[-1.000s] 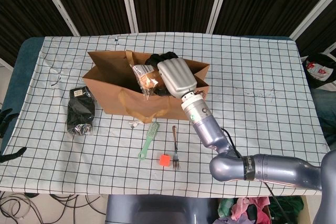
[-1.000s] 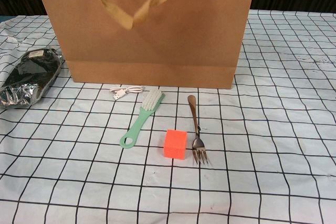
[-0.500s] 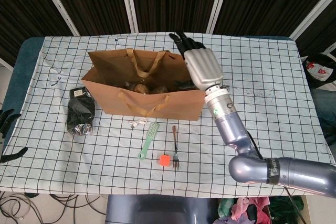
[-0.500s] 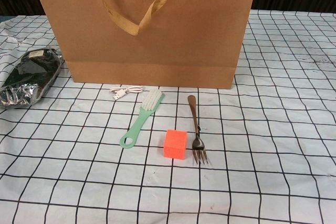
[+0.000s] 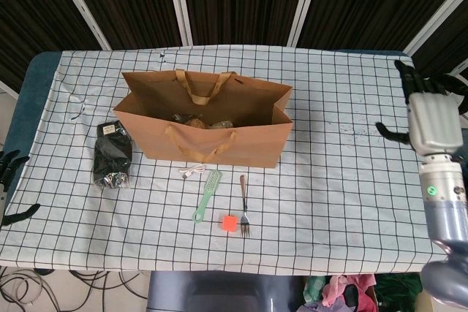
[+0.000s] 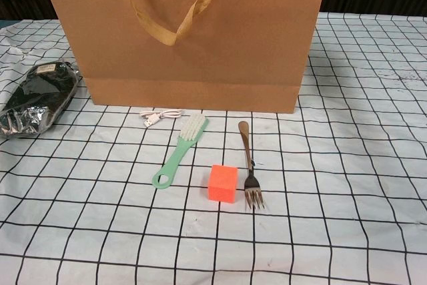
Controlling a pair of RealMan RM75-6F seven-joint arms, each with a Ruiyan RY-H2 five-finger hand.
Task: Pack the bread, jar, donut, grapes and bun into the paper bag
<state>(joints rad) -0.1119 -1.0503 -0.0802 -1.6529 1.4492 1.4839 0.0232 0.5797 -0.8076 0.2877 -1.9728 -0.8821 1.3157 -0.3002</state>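
Observation:
The brown paper bag (image 5: pixel 212 144) stands open in the middle of the table, and its front wall (image 6: pixel 200 45) fills the top of the chest view. Inside it I make out brownish food items (image 5: pixel 196 120) low in the bag, but cannot tell them apart. My right hand (image 5: pixel 428 113) hangs over the table's far right edge, well away from the bag, its fingers spread and holding nothing. Of my left hand (image 5: pixel 9 188) only dark fingertips show at the left edge of the head view, apart and empty. Neither hand shows in the chest view.
In front of the bag lie a white cable (image 6: pixel 160 115), a green brush (image 6: pixel 179 150), a fork (image 6: pixel 248 165) and an orange cube (image 6: pixel 223 182). A black foil packet (image 5: pixel 113 153) lies left of the bag. The checked cloth to the right of the bag is bare.
My right hand rose out of the bag's mouth, where it was lowering a wrapped item, and swung away to the far right edge, now empty. The bag's handle has settled.

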